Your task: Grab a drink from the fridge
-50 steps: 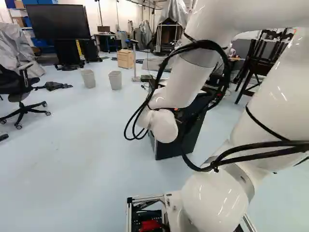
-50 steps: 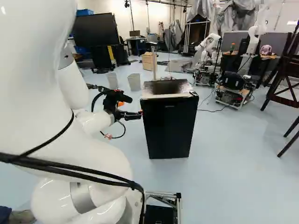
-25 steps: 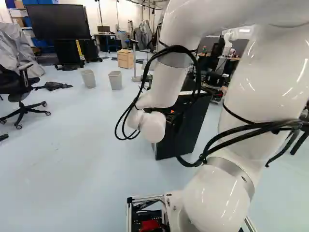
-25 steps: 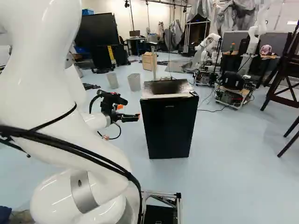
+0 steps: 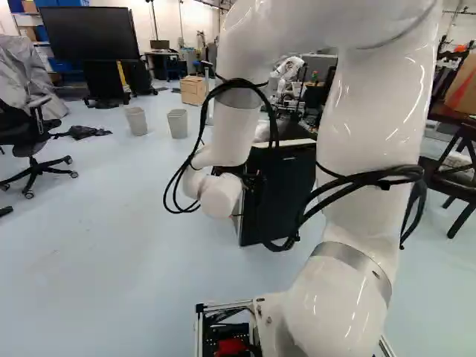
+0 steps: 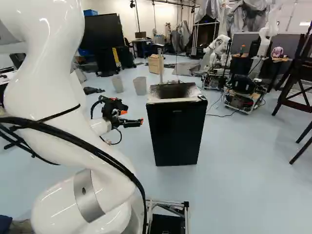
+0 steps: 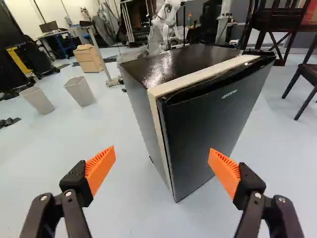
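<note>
The pincer (image 7: 162,153) stands wide with nothing in its grasp. The black fridge (image 7: 213,124) lies ahead of it, apart but near, upright and shut; the drink is out of sight, presumably inside. The near upright door edge (image 7: 166,148) falls between the fingers' lines, probably the free side, so the approach likely turns on that edge.

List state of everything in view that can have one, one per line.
Gripper: open, holding nothing, off the fridge.
Fridge: upright on the floor.
Fridge door: shut.
Two bins: upright; contents can't be told.
Large screen: dark.
Office chair: upright, unoccupied.
Drinks: none visible, so no state to give.
</note>
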